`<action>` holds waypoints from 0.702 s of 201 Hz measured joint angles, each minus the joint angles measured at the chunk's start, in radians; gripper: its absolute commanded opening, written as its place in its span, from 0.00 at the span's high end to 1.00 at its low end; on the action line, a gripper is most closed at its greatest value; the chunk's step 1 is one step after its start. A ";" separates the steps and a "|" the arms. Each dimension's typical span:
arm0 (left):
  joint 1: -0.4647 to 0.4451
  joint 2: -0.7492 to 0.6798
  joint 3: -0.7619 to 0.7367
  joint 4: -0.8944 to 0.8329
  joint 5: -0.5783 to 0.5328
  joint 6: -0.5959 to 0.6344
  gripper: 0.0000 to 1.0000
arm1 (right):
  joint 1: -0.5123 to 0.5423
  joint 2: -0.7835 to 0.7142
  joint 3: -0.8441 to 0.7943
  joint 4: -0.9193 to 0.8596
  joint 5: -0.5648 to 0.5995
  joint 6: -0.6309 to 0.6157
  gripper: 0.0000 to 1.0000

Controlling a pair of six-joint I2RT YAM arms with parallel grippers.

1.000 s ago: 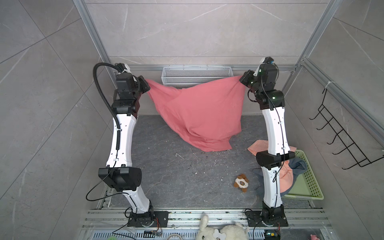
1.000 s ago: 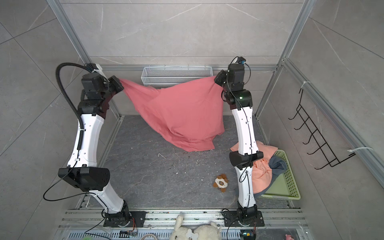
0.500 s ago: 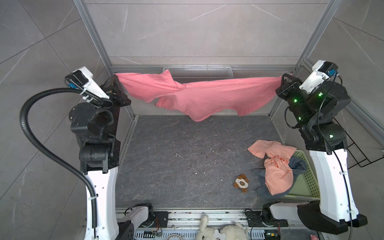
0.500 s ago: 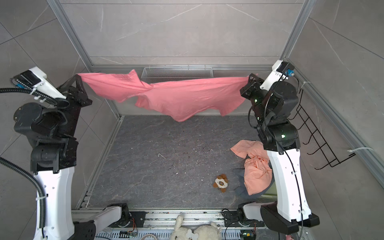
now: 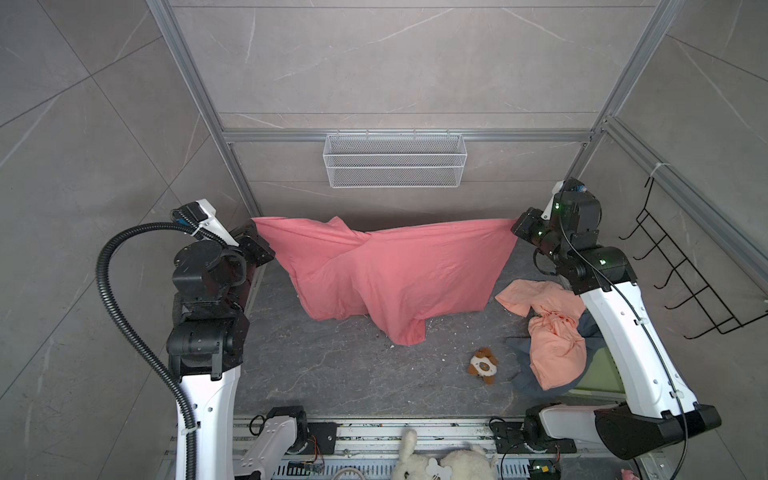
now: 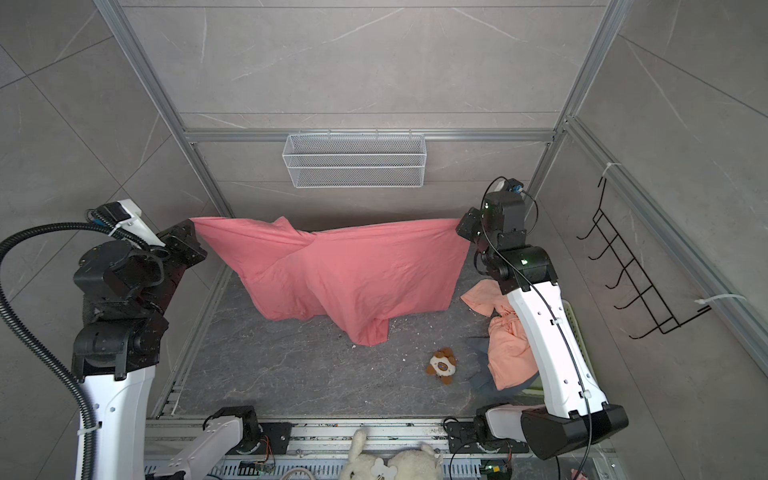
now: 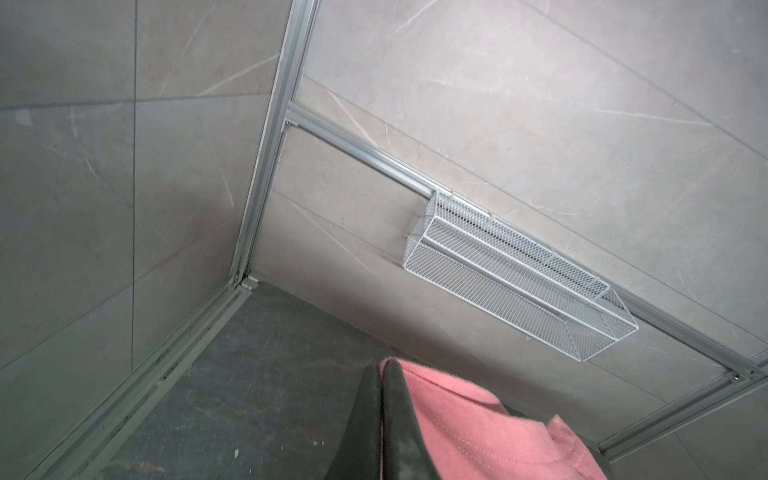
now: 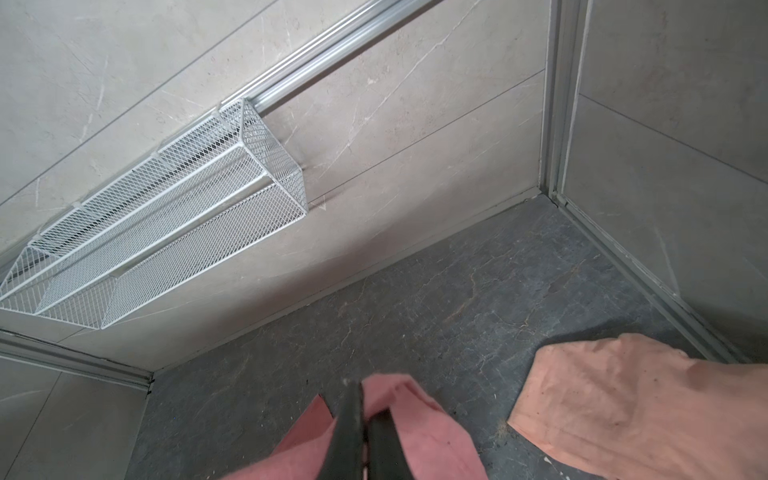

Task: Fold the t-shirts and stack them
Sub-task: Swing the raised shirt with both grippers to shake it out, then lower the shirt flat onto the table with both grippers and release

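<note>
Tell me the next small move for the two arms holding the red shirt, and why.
Probably lower both arms together, drawing forward, to lay the coral-red t-shirt flat. The left pincer and right pincer are each shut on one end of its top edge, stretched wide between them. Its lower part hangs down to the table, with a twisted fold near the left end that may need smoothing afterwards.

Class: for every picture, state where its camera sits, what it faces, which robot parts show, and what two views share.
Top view: overhead, looking down at the dark grey tabletop; both arms, left gripper and right gripper stretching the coral-red cotton t-shirt.
Top view: stereo twin, same aim, arms, t-shirt.
Left wrist: on left arm, facing the white wire-mesh wall basket; shut jaws pinching t-shirt.
Right wrist: on right arm, facing that basket; shut jaws likewise.
Shared: both wrist views show the basket.
</note>
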 measured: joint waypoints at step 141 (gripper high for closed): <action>0.024 0.749 0.538 0.187 0.166 -0.070 1.00 | -0.002 0.692 0.743 0.209 -0.171 0.094 0.97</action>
